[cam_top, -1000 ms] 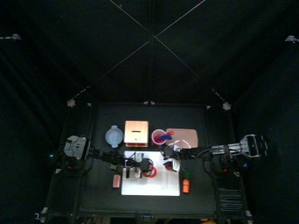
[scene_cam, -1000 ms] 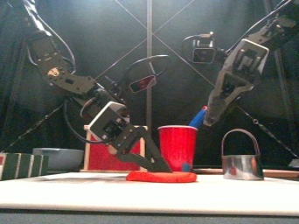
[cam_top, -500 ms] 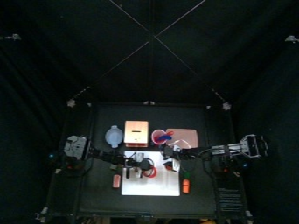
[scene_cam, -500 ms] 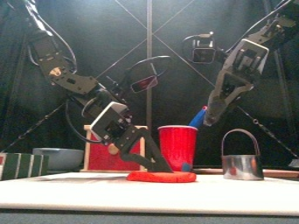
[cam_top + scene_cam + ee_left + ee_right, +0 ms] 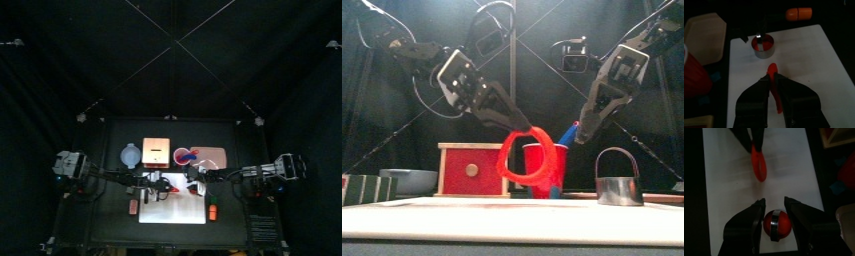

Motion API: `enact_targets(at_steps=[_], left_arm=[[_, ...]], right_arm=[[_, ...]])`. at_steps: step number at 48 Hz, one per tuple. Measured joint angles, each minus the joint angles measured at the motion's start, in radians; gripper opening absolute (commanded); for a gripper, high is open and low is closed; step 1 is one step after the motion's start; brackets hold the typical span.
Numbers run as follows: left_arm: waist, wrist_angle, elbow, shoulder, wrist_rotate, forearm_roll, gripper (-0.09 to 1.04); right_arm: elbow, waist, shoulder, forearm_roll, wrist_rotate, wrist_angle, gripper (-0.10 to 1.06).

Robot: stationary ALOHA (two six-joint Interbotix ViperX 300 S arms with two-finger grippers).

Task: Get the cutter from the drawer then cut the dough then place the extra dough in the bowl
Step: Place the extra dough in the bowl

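My left gripper (image 5: 513, 124) is shut on the top of a red dough ring (image 5: 527, 162). The ring hangs upright above the white cutting board (image 5: 502, 215); in the left wrist view I see the ring (image 5: 773, 85) edge-on between the jaws. The metal cutter (image 5: 617, 186) stands on the board's right side, also seen as the cutter (image 5: 763, 45). My right gripper (image 5: 583, 133) hangs high at the right. In its wrist view the metal cutter, with red dough inside (image 5: 775, 224), shows in the gap between its jaws.
Behind the board stand the wooden box (image 5: 472, 170) with its red drawer front, the blue-grey bowl (image 5: 416, 180) and the red cup (image 5: 547, 165) with knives. Green sushi blocks (image 5: 361, 188) sit far left. An orange toy (image 5: 211, 211) lies at the board's front right.
The dough lay flat on the board under the left gripper; now that gripper has risen with the ring hanging from it. The right arm has not moved.
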Motion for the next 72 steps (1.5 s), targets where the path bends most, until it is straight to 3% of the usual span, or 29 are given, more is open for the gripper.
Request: enact_targets(at_steps=[14,24,40,56,62,72], left_arm=[[0.143,0.034,0.110,-0.244,0.000,0.011,0.57],[0.242,0.037,0.189,-0.397,0.000,0.014,0.57],[0.422,0.098,0.342,-0.684,-0.002,0.002,0.57],[0.532,0.107,0.483,-0.778,-0.005,-0.071,0.60],[0.545,0.112,0.515,-0.764,-0.005,-0.078,0.69],[0.555,0.112,0.565,-0.739,-0.008,-0.190,0.97]], right_arm=[[-0.031,-0.002,0.002,-0.037,-0.002,-0.043,0.76],[-0.041,-0.002,0.009,-0.087,-0.003,-0.190,0.76],[-0.057,0.002,0.100,-0.120,-0.005,-0.430,0.76],[-0.100,0.003,0.175,-0.149,-0.005,-0.503,0.76],[-0.107,0.003,0.175,-0.149,-0.003,-0.509,0.76],[-0.120,0.003,0.175,-0.141,-0.003,-0.511,0.76]])
